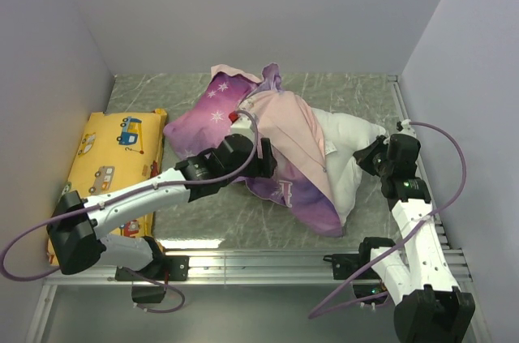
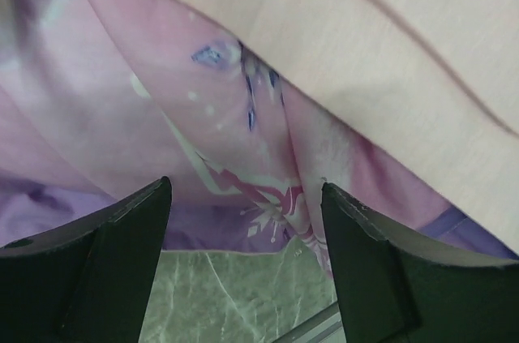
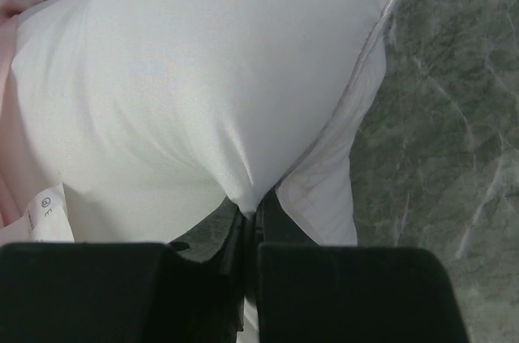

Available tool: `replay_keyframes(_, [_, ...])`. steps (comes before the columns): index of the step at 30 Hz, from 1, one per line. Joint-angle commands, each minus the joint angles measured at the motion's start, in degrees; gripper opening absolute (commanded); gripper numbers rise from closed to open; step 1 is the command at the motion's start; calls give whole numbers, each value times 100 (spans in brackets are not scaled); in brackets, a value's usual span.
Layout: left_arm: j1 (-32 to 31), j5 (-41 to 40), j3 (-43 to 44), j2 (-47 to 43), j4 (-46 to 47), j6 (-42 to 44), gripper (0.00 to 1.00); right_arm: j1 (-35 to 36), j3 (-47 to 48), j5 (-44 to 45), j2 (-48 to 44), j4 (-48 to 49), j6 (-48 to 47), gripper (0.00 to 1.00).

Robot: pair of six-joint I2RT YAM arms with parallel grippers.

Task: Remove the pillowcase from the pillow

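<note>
So here's where you're at. Your left gripper (image 2: pixel 245 193) is wide open with nothing in it. In the left wrist view the two black fingers (image 2: pixel 105 266) stand well apart, and the pillowcase (image 2: pixel 243 140) hangs just past their tips, with a strip of the green marbled table (image 2: pixel 235 294) showing between them. From the top camera that gripper sits right at the near-left side of the fabric heap, about mid-table.

Your right gripper (image 3: pixel 250 237) is clamped shut on the pillow (image 3: pixel 186 92). You can see the jaws pressed together with a pinch of white cover caught between them, close to the pillow's seamed edge. A small tag (image 3: pixel 45 209) pokes out on the left of that view.

The pillowcase (image 1: pixel 284 140) is bunched up over the left and middle of the pillow (image 1: pixel 353 152). Purple snowflake print spills toward the back left, and the pale pink inside is turned out on top. The pillow's right end sticks out bare, toward the right gripper (image 1: pixel 369 156).

The yellow vehicle-print cushion (image 1: pixel 113 156) lies off to the left against the wall, apart from the pillowcase, with the left arm (image 1: pixel 146 193) crossing over its near end.
</note>
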Motion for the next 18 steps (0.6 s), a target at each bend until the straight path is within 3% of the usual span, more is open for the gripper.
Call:
replay_keyframes(1, [-186, -412, -141, 36, 592, -481, 79, -54, 344, 97, -42, 163, -101, 0])
replay_keyframes(3, [-186, -456, -177, 97, 707, -498, 78, -54, 379, 115, -51, 137, -128, 0])
replay_keyframes(5, [-186, -500, -107, 115, 822, -446, 70, -54, 432, 150, -51, 93, -154, 0])
replay_keyframes(10, [129, -1062, 402, 195, 85, -121, 1, -255, 730, 212, 195, -101, -242, 0])
replay_keyframes(18, [2984, -344, -299, -1219, -276, 125, 0, -748, 1109, 98, 528, -233, -189, 0])
